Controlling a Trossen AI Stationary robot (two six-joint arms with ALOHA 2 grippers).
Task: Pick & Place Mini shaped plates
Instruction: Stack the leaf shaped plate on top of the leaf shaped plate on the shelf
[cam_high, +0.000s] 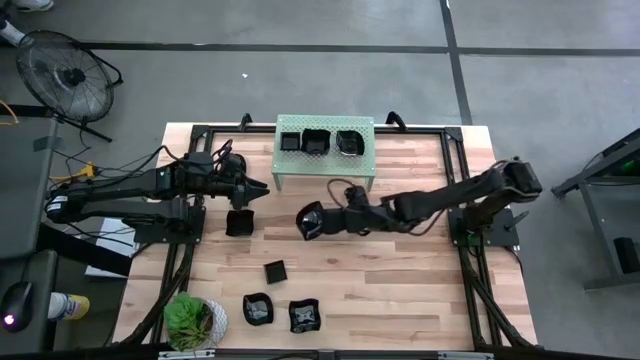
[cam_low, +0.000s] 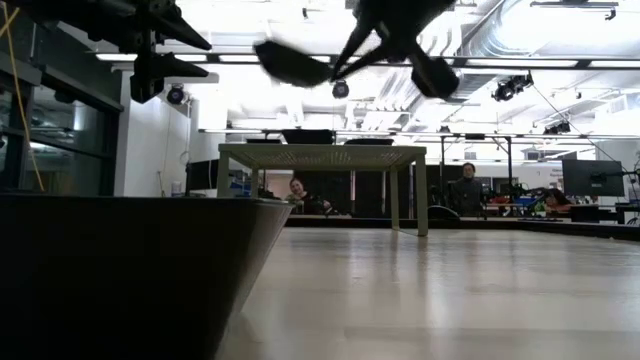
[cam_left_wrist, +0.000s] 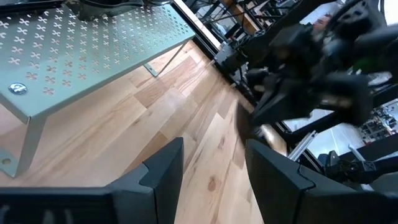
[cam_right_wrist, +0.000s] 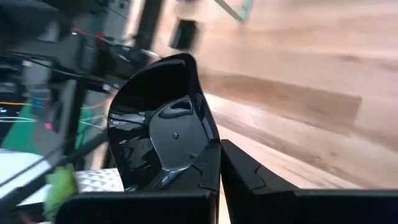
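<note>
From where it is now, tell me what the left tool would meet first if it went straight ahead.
Probably the plate held shut in the right tool. The left tool, open and empty, points across the table toward it, though height is uncertain, so it might pass beside it.

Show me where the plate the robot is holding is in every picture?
High view: held plate mid-table, in the right gripper, just below the green shelf.
Low view: dark plate up high, above the shelf.
Left wrist view: can't tell; only the blurred right arm shows.
Right wrist view: plate fills the middle.
Shared landmark: the shelf.
</note>
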